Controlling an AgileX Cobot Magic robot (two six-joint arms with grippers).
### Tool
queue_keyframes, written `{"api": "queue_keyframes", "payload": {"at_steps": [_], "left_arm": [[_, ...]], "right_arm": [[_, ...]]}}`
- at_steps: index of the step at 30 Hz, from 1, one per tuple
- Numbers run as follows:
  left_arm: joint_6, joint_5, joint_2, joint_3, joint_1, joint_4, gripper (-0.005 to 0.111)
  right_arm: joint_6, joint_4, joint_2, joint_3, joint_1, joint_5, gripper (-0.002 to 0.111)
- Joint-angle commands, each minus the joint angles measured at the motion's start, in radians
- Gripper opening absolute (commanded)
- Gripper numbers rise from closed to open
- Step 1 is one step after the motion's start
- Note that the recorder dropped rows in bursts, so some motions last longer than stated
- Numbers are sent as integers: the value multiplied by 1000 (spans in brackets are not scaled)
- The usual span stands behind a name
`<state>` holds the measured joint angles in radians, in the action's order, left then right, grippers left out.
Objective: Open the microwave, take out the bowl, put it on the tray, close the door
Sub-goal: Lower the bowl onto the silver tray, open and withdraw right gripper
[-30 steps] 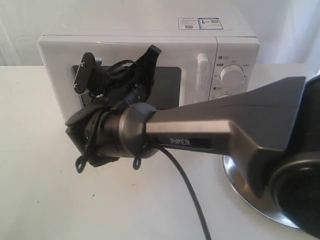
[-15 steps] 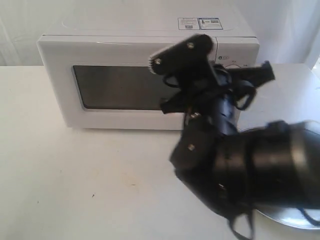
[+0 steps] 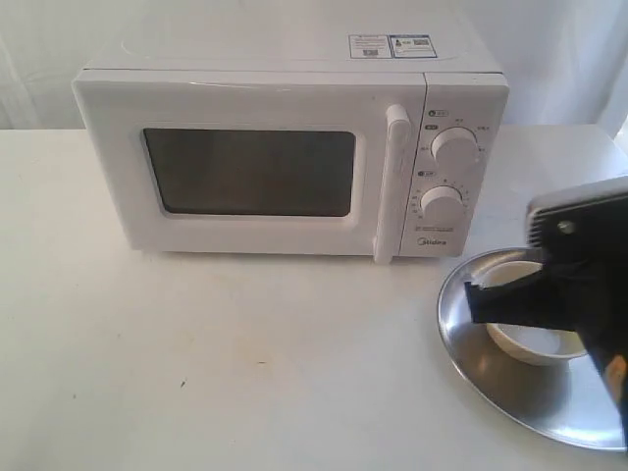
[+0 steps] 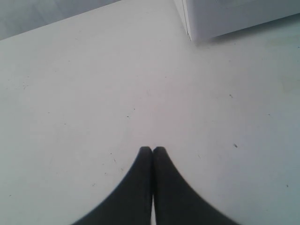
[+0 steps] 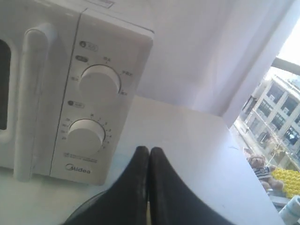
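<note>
Microwave [image 3: 275,157]: stands along the back edge of the bench [image 3: 196,373]. Door [image 3: 250,108] lies flush with the casing, bar handle [image 3: 396,182] beside the two dials [image 3: 455,147]. Whether latched: cannot tell.

Bowl [image 3: 535,343]: rests upright inside the tray [image 3: 510,392] near the front right corner of the bench. Partly hidden by the right arm [image 3: 579,285].

Left jaws: together, empty, over bare bench off a lower corner of the microwave.

Right jaws: together, empty, pointing past the right side of the microwave.

Task state, as judged: appears complete, save for clearing the arm.

Hazards, as judged:
- Low pull-back of the right arm: risks clipping the bowl rim and tipping it or skating it across the slick metal.
- Nudge to the tray rim: risks sliding the tray off the near corner.
- Leftward drift of the right jaws: risks turning a dial and starting an empty oven.
- Unlatched door: risks swinging open again.
</note>
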<state>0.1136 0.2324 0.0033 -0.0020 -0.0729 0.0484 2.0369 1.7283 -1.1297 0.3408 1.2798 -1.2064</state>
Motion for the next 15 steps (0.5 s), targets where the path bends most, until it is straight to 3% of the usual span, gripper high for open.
{"api": "queue_keyframes", "payload": {"at_steps": [1, 15], "left_arm": [[-3, 0, -3, 2, 4, -4, 0], [-3, 0, -3, 2, 4, -4, 0]], "right_arm": [[-19, -147, 174, -17, 7, -15, 0], [-19, -211, 279, -17, 15, -15, 0]]}}
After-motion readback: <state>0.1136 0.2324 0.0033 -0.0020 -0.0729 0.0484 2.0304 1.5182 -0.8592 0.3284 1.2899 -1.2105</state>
